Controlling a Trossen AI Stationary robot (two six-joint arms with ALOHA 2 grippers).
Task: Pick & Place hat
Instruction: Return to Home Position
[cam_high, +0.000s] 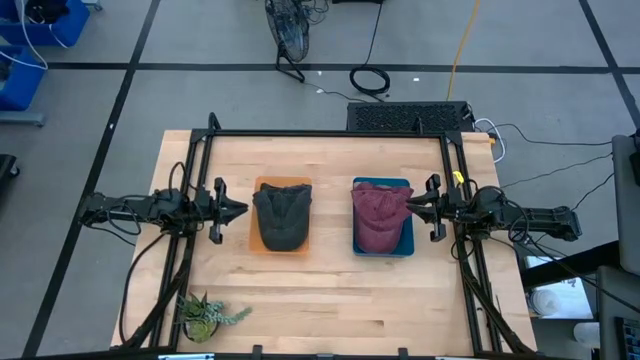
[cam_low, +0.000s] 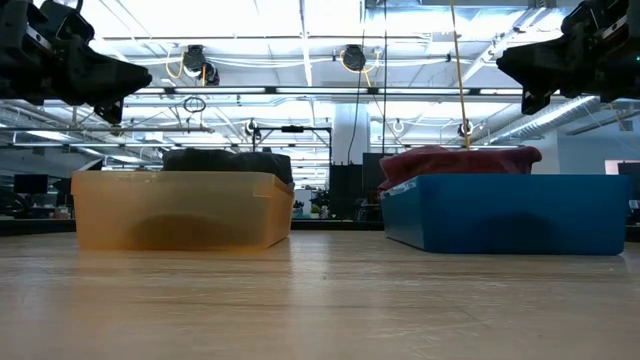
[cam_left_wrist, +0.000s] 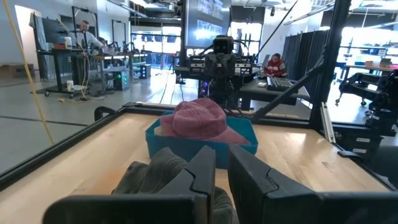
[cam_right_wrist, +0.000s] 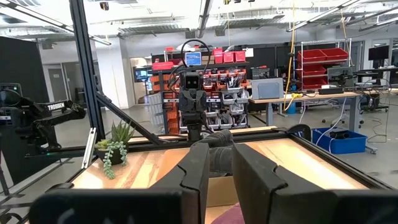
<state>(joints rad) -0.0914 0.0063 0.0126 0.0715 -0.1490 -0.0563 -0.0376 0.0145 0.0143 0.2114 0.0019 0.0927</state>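
A dark grey hat lies in an orange tray left of the table's middle. A maroon hat lies in a blue tray to its right, its crown rising above the rim. My left gripper hovers shut just left of the orange tray, pointing at the grey hat. My right gripper hovers shut over the blue tray's right edge, pointing left. Both hang above tray height in the low view. Neither touches anything.
A small potted plant stands at the table's near left corner. A black metal frame runs around the table's far edge and sides. Bare wood lies between the trays and along the near edge. People sit and stand in the room beyond.
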